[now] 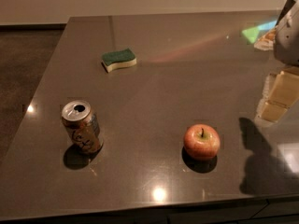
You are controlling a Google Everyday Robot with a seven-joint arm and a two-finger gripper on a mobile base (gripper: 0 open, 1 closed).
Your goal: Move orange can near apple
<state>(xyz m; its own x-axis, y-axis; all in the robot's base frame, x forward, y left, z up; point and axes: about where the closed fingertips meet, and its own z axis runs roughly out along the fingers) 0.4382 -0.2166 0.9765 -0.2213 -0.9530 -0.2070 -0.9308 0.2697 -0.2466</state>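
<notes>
Warm colours on a glossy grey-brown counter (177, 83)
The orange can (82, 127) has an orange-bronze body with dark scrawled lettering, a grey band and a silver top. The apple (201, 141) is red-orange with yellowish patches and a dark stem. The sponge (119, 59) is dark green over pale yellow. The hand (288, 31), at the upper right edge, looks pale grey.

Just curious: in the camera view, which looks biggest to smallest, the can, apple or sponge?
Largest first: orange can, apple, green sponge, though the sponge lies farther back. The gripper hangs at the right edge.
</notes>
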